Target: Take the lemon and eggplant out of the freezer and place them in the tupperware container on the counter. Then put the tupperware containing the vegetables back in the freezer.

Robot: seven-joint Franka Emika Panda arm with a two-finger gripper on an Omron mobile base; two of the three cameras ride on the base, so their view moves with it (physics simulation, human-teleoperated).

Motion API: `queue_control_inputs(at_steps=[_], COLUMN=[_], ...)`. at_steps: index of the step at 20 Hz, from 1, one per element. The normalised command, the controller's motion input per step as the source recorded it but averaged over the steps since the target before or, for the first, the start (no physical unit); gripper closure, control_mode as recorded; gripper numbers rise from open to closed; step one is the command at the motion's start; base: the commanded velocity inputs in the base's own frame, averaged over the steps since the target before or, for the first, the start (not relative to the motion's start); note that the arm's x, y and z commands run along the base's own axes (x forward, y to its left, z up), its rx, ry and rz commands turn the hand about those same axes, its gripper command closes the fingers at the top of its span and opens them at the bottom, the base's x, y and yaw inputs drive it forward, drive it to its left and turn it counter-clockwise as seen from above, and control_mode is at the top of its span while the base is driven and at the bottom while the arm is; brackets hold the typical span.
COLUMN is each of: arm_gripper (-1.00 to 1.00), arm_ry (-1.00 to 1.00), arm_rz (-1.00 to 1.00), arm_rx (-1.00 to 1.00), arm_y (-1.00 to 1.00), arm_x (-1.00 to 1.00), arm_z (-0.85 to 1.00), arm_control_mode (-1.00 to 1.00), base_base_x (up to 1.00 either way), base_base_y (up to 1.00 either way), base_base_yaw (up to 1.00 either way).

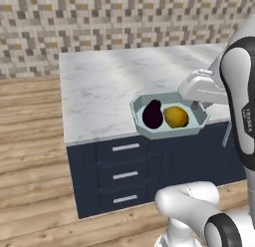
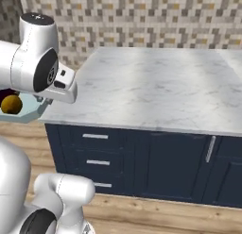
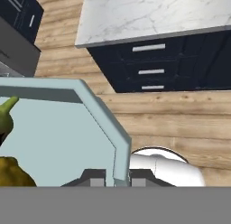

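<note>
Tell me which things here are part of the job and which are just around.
Part of the job:
container, held up by the gripper on its rim
eggplant, inside it
lemon, inside it
counter

Just around:
drawers
tiled wall
wooden floor

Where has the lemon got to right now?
The lemon sits inside the tupperware container, right of the eggplant, in the left base view.
</note>
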Motion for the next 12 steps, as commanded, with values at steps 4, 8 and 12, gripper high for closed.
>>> queue_control_inputs(at_steps=[4,8,12], arm_gripper=[1.0,1.0,1.0], arm_ry=[0.0,0.0,0.0], arm_rz=[0.0,0.0,0.0], arm_rx=[0.0,0.0,0.0], arm_y=[0.0,0.0,0.0], arm_x=[0.0,0.0,0.0], arm_z=[0.0,0.0,0.0], arm_control_mode=[1.0,1.0,1.0], base_base_x=[0.1,0.26,0.47], base_base_y=[1.0,1.0,1.0], base_base_yaw=[-0.19,-0.15,-0.13])
